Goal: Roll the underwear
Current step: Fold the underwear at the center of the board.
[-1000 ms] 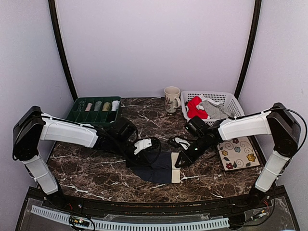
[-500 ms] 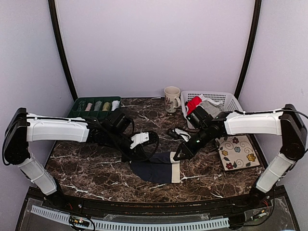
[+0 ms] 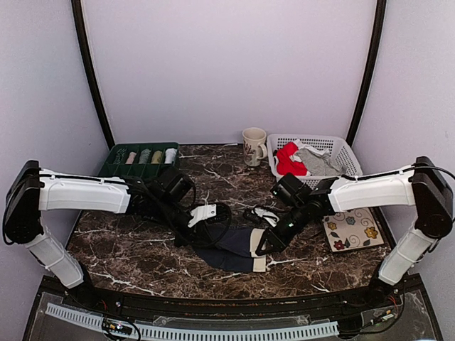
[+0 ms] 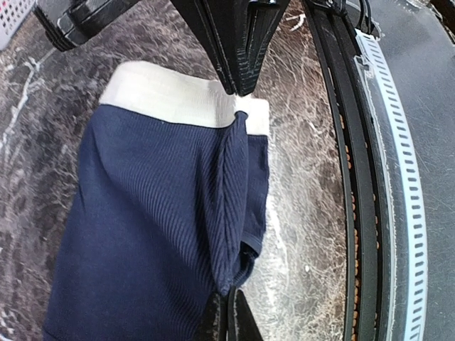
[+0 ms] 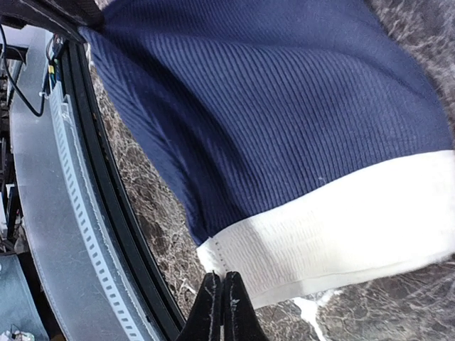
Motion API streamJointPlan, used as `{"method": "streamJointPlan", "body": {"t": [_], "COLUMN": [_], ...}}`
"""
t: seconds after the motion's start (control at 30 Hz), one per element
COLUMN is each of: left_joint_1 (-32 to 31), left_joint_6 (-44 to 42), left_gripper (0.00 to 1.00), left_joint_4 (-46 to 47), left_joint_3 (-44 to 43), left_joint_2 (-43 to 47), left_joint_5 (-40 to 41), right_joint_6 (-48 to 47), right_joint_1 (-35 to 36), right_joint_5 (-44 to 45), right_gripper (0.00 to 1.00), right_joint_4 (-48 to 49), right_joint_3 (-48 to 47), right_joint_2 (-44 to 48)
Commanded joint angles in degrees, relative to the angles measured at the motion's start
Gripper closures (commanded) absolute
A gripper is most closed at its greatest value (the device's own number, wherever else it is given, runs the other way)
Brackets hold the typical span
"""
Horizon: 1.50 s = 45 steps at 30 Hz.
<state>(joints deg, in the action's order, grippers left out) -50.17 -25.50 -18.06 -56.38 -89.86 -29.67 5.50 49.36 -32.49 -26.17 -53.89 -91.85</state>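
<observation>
arms low, reaching inward; left end effector point(image 4: 226, 316) and right end effector point(image 5: 220, 304) both pinched on the navy underwear point(image 3: 231, 250)

We see a dark marble-patterned table point(image 3: 142, 256) with white veins. At its far edge a green compartment tray point(image 3: 114, 170) sits on the left, a cream mug point(image 3: 252, 146) stands near the middle, and a white slatted basket point(image 3: 334, 144) sits on the right. A floral mat point(image 3: 352, 226) lies flat on the right, and the navy underwear point(image 3: 231, 252) with a white waistband lies near the middle, towards the near edge.
</observation>
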Motion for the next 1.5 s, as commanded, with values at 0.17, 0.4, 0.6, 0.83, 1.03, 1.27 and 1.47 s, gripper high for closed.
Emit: {"method": "streamJointPlan", "body": {"t": [0.17, 0.4, 0.6, 0.83, 1.03, 1.27, 1.47], "left_joint_1": [-2.6, -3.4, -4.0, -4.0, -4.0, -4.7, -4.8], "left_joint_6": [1.0, 2.9, 4.0, 3.8, 3.7, 3.9, 7.1], "left_gripper": [1.0, 0.99, 0.97, 0.97, 0.96, 0.85, 0.6], "left_joint_4": [2.6, 6.1, 7.9, 7.5, 7.5, 7.7, 6.8], "left_joint_3": [5.1, 6.2, 6.8, 6.6, 6.1, 5.6, 4.9], "left_joint_2": [-1.4, -3.5, -4.4, -2.9, -2.7, -4.5, -3.0], "left_joint_5": [-1.2, -0.9, -0.2, 0.8, 1.0, 1.3, 2.7], "right_joint_6": [1.9, 1.6, 0.5, -0.8, -2.1, -3.4, -3.7], "right_joint_1": [3.1, 3.2, 2.7, 1.7, 1.2, 1.3, 1.2], "right_joint_5": [-1.2, 1.8, 3.2, 4.8, 4.1, 3.1, 3.6], "right_gripper": [1.0, 1.0, 1.0, 1.0, 1.0, 1.0, 0.75], "right_joint_4": [4.8, 4.9, 2.2, -1.9, -3.4, -1.4, -2.9], "right_joint_3": [1.9, 3.4, 1.7, -0.8, -0.5, 2.2, 1.3], "right_joint_2": [-3.5, -5.1, -4.0, -1.1, 0.0, -1.8, -0.9]}}
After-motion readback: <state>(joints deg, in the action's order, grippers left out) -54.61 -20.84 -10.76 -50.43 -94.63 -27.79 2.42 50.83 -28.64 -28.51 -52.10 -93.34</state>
